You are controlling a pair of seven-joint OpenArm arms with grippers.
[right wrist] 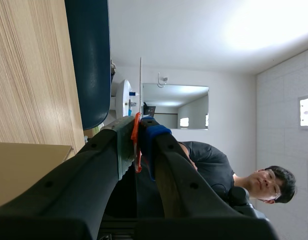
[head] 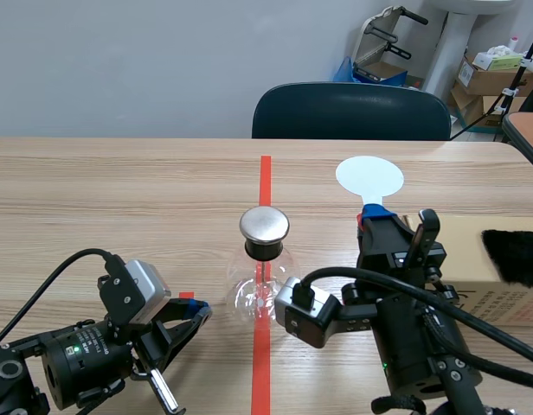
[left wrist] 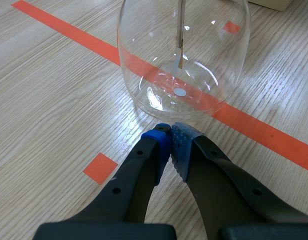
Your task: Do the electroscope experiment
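Electroscope (head: pixel 260 270) is standing upright on the orange tape line (head: pixel 261 380), right between your two arms, with its metal cap (head: pixel 264 225) on top and nothing touching it. The little strip (left wrist: pixel 180 56) inside the glass hangs straight down, so I'd guess there's no charge on it yet.

Your left gripper (left wrist: pixel 171 144) is low on the table just beside the electroscope's glass belly. Its fingers are pinched together on nothing and not quite touching the glass. Your right gripper (right wrist: pixel 138 139) is up on the electroscope's other side and a bit beyond it. It's clamped on the orange-red handle of the white disc paddle (head: pixel 369 177), with the disc held out flat beyond the fingers.

So to me you're at the charge-and-present step. There's a patch of black fur (head: pixel 514 256) on the cardboard box (head: pixel 474 290), further out past the right arm from the electroscope. I can't tell whether the disc is charged, so rub it on the fur if in doubt. Then swing the disc over and bring it down toward the cap, slowly. The flask looks light and tippy, so don't clip it from the side.
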